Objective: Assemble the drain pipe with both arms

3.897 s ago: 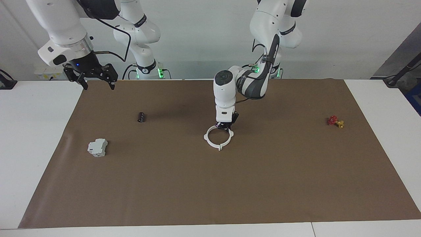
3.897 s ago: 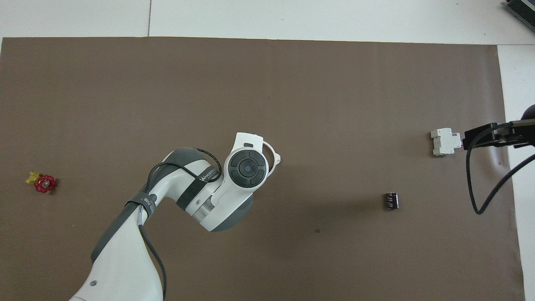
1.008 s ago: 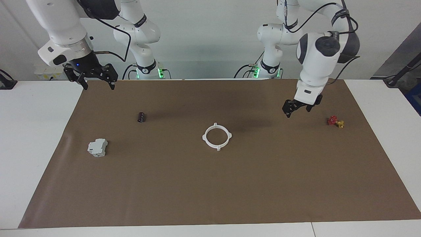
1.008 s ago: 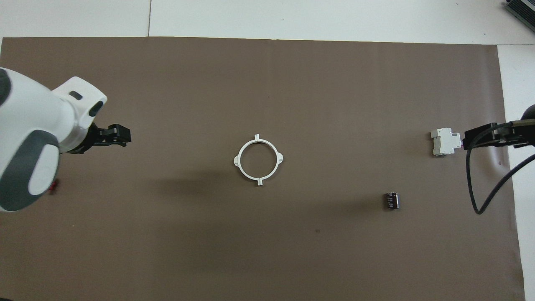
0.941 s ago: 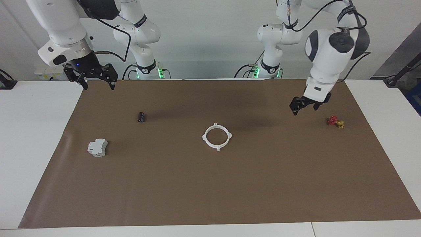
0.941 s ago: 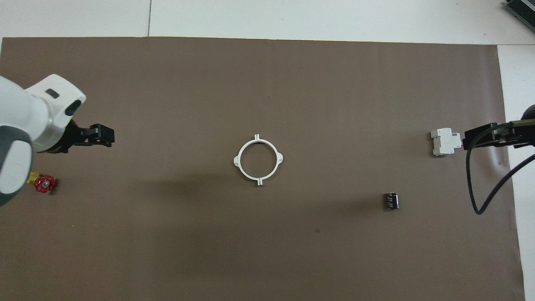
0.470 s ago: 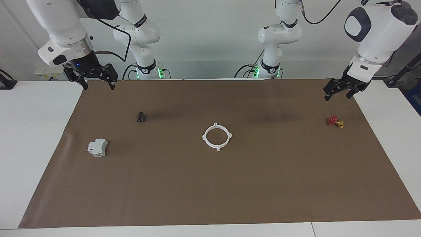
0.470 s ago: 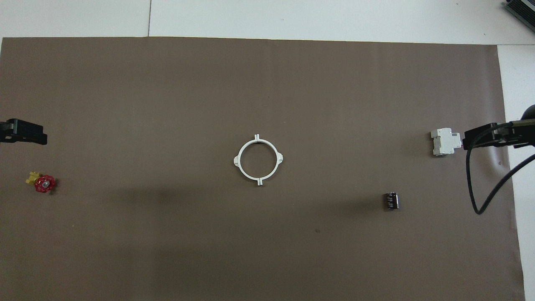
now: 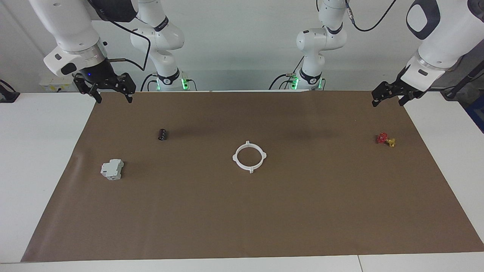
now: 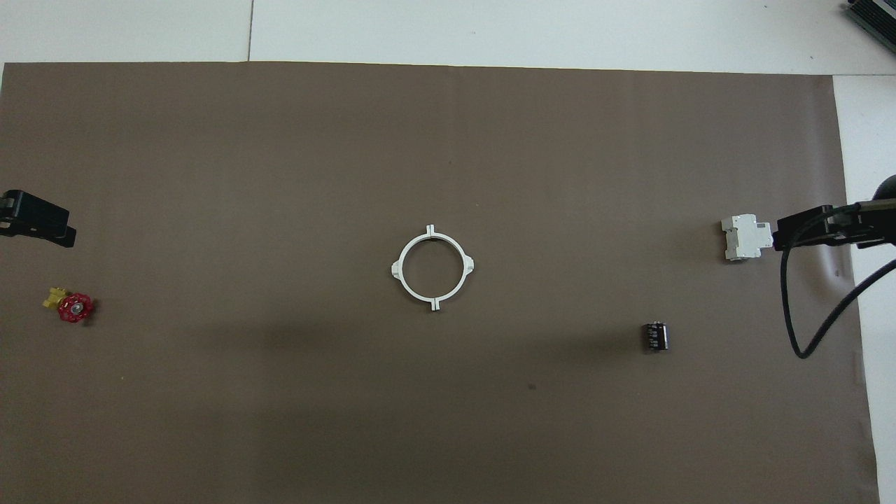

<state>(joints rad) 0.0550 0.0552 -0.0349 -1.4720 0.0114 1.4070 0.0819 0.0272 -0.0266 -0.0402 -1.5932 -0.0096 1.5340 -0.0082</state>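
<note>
the brown mat (image 9: 242, 211) covers most of the white table (image 9: 38, 158). both arms are raised and wait at its two corners nearest the robots. the right arm (image 9: 72, 34) hangs its right gripper (image 9: 113, 99) over the mat's corner at that arm's end, about ten o'clock from the ring in the facing view, fingers spread apart and holding nothing. the left arm (image 9: 442, 34) holds the left gripper (image 9: 387, 101) over the other near corner, about two o'clock from the ring in that view, its fingers likewise apart and empty.

the drain pipe (image 9: 249, 156) lies flat at the middle of the mat as one closed white ring with four small tabs, untouched by either gripper. the grey-white block (image 9: 112, 169) sits toward the right arm's end, at nine o'clock from the ring in the facing view. the red-and-gold valve (image 9: 385, 139) rests toward the left arm's end, near three o'clock. the small dark cylinder (image 9: 162, 134) lies at about ten o'clock, between ring and right gripper.
</note>
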